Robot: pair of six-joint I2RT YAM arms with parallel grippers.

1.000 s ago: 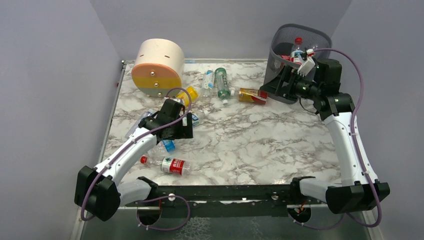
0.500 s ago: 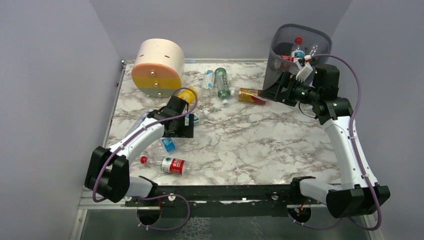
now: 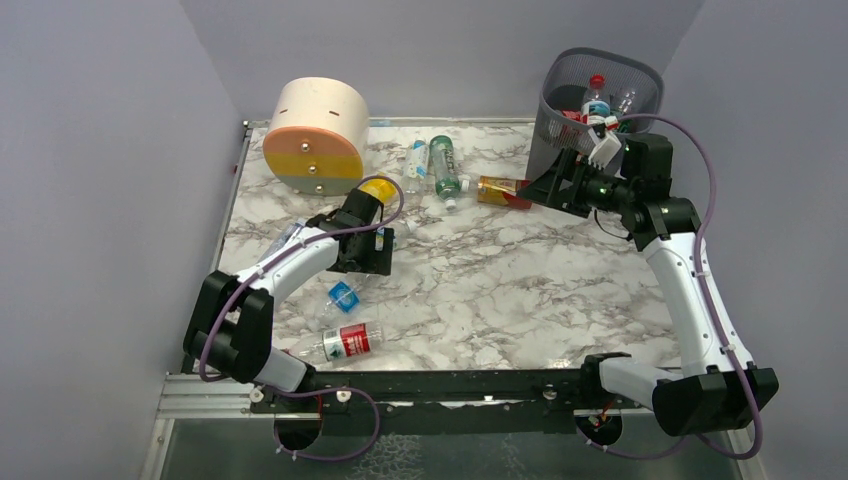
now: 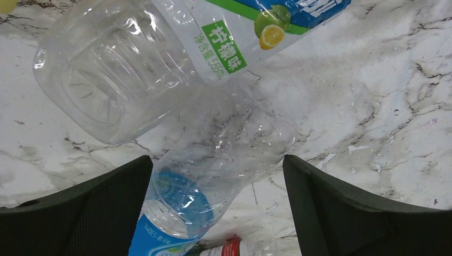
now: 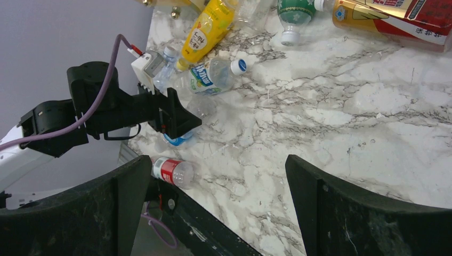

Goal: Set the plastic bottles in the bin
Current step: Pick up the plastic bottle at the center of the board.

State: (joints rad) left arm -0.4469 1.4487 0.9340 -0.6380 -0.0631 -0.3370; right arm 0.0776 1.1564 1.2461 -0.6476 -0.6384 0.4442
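Observation:
The bin (image 3: pixel 560 120), a dark grey mesh basket, stands at the back right with a few bottles inside. My left gripper (image 3: pixel 360 262) is open, low over a clear blue-label bottle (image 4: pixel 213 160) that lies between its fingers and touches the left one. A clear lemon-label bottle (image 4: pixel 133 64) lies just beyond. A red-label bottle (image 3: pixel 345 340) lies near the front edge. My right gripper (image 3: pixel 555 185) is open and empty beside the bin, above an orange bottle (image 3: pixel 503 190). Yellow (image 3: pixel 375 190), green (image 3: pixel 445 165) and clear (image 3: pixel 415 160) bottles lie at the back.
A round beige, orange and yellow drawer unit (image 3: pixel 313 135) stands at the back left. The marble table (image 3: pixel 500 280) ends at a black rail (image 3: pixel 450 385) in front. Grey walls close in on three sides.
My left arm has reached farther back and right over the bottle cluster; the blue-label and red-label bottles have shifted and turned. My right gripper has drawn slightly down and away from the bin.

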